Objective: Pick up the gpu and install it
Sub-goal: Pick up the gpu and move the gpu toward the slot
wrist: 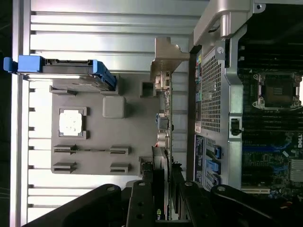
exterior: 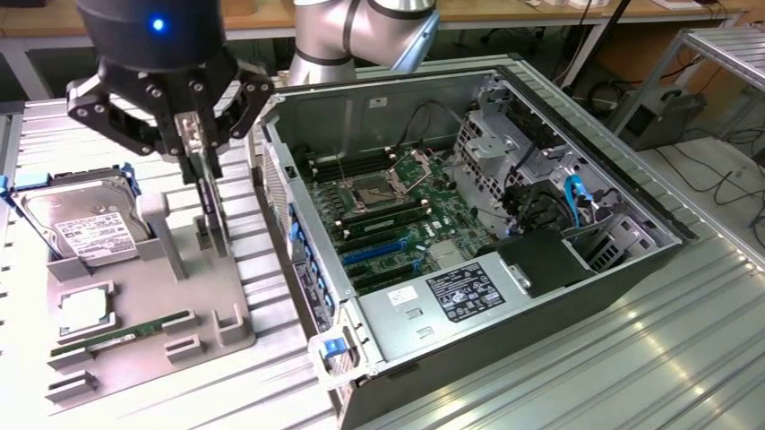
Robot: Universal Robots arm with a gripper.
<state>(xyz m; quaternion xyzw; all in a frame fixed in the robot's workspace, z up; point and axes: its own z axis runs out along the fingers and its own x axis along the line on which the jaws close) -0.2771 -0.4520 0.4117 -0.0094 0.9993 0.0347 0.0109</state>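
Note:
The gpu [exterior: 211, 215] is a thin black card held on edge above the grey holder tray [exterior: 179, 269], to the exterior view's left of the open computer case [exterior: 358, 107]. My gripper [exterior: 203, 175] reaches down over the card's upper edge, one finger on each side, shut on it. The card's lower edge is clear of the holder. In the wrist view the gpu [wrist: 164, 123] runs edge-on away from my gripper [wrist: 168, 194], with its silvery bracket [wrist: 166, 54] at the far end. Blue expansion slots [exterior: 376, 251] lie on the motherboard inside the case.
On the same tray stand a silver hard drive [exterior: 84, 228] in blue rails, a square processor chip [exterior: 86, 309] and a narrow green memory stick [exterior: 125, 331]. The case's rear wall [wrist: 210, 94] rises right next to the card. A silver power supply [exterior: 544, 264] fills the case's near corner.

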